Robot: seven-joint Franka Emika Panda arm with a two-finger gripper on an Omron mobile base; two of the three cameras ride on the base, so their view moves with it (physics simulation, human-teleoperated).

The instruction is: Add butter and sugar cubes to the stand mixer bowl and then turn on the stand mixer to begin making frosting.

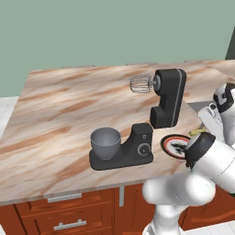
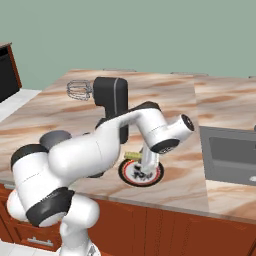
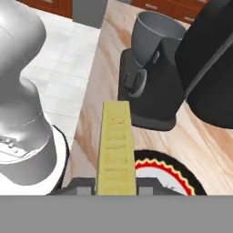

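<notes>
Left base view: mixer (image 1: 137,137) at frame centre on the marble counter (image 1: 59,110), head tilted back toward upper right, whisk (image 1: 140,84) free in the air. Bowl (image 1: 105,142) seated on the flat base, left of the column, interior apparently empty. Dial (image 1: 144,149) on the column face. Red-rimmed plate (image 1: 170,144) just right of the base, half covered by the arm. Small yellow sliver of butter (image 1: 196,132) at right, between arm links.

Right base view: arm sweeping across the frame from lower left, covering most of the mixer base and much of the bowl (image 2: 54,140). Gripper (image 2: 143,173) low over the plate (image 2: 131,176); butter (image 2: 133,156) seen as a short yellow bar just left of the wrist. Sink (image 2: 230,155) at right, cut by the frame edge.

Hand view: butter (image 3: 116,150) long and upright in the frame's lower centre, clamped at its near end by the gripper (image 3: 116,190), jaws narrow on its sides; fingertips mostly cut off at the bottom. Plate rim (image 3: 168,170) beneath, bowl (image 3: 157,28) at top, dial (image 3: 133,82) slightly right of centre.

Open counter broad at left and rear of the mixer; front edge close to base and plate. Sugar cubes not made out.
</notes>
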